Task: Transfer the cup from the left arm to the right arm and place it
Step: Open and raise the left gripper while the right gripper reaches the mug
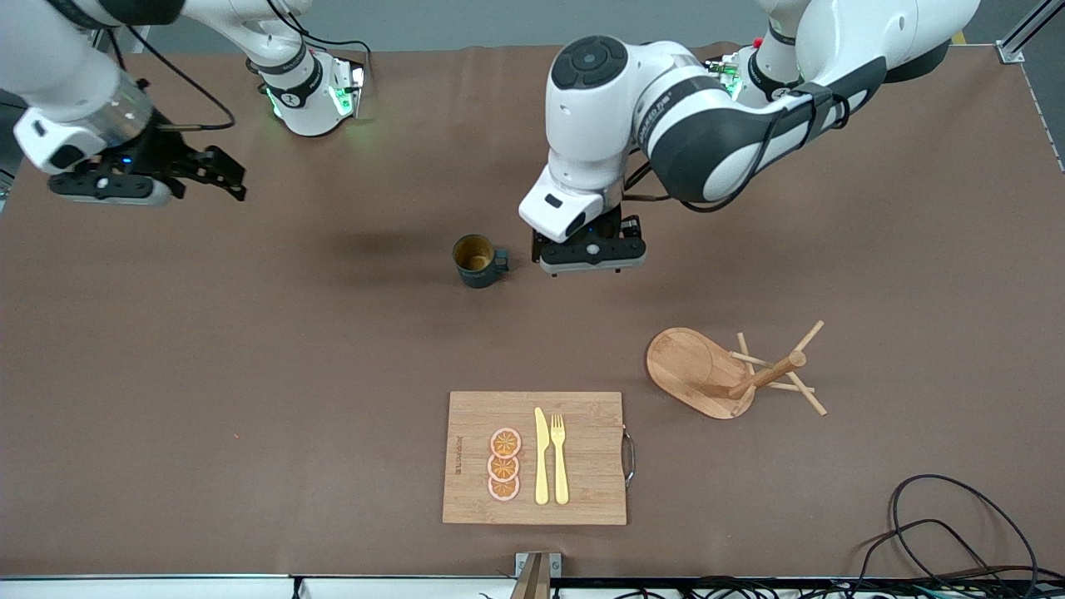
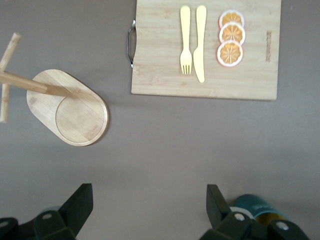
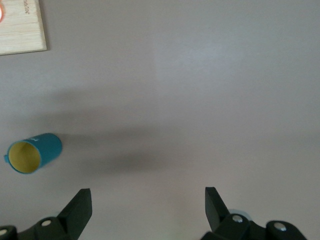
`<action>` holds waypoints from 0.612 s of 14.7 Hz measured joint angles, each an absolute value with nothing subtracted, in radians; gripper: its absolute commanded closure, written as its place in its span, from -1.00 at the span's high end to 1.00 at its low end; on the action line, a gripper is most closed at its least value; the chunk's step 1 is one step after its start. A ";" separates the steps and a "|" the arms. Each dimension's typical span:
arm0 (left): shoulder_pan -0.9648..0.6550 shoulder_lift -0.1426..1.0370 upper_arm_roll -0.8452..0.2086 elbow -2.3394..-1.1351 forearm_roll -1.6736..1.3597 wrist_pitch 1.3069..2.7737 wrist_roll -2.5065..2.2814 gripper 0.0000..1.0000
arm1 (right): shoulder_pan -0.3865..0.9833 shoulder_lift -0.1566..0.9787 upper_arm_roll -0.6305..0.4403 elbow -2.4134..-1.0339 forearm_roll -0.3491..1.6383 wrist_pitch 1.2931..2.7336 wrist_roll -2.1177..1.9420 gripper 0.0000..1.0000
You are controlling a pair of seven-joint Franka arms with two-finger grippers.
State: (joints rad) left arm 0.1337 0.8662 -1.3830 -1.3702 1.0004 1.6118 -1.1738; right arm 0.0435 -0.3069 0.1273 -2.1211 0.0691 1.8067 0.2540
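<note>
The left gripper (image 1: 592, 264) hangs with its fingers (image 2: 80, 205) spread wide and nothing between them, just beside the cup (image 1: 477, 260) on the side toward the left arm's end of the table. In the left wrist view the teal cup (image 2: 257, 207) shows partly at the edge, just outside one finger rather than between the two.

The cup stands upright on the brown table (image 1: 250, 374), its loop handle turned toward the left gripper and its yellowish-gold inside showing from above. The right gripper (image 1: 218, 179) is also spread apart and empty, held over the table well apart from the cup, toward the right arm's end; that arm is moving. In its wrist view the cup (image 3: 32, 152) appears far off.

Nearer to the front camera than the cup lies a wooden cutting board (image 1: 582, 416) bearing three orange slices (image 1: 504, 465), a yellow knife (image 1: 542, 456) and a yellow fork (image 1: 559, 457). The wooden peg rack (image 1: 715, 374) stands nearer to the front camera than the cup, toward the left arm's end of the table.
</note>
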 measured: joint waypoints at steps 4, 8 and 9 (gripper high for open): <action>0.178 0.795 -1.270 -1.332 0.788 1.632 -0.960 1.00 | 0.175 -0.317 0.146 -2.195 0.070 1.890 0.439 1.00; 0.182 0.629 -1.030 -1.308 0.499 1.688 -0.727 1.00 | 0.255 -0.317 0.148 -2.235 0.070 1.975 0.593 1.00; 0.178 0.592 -0.973 -1.308 0.441 1.692 -0.666 1.00 | 0.282 -0.315 0.150 -2.262 0.071 2.019 0.636 1.00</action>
State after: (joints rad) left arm 0.1784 0.5916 -0.9729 -1.3083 0.4408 1.6916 -0.6663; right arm 0.2824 -0.3154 0.1505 -2.2623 0.0710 2.0193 0.6363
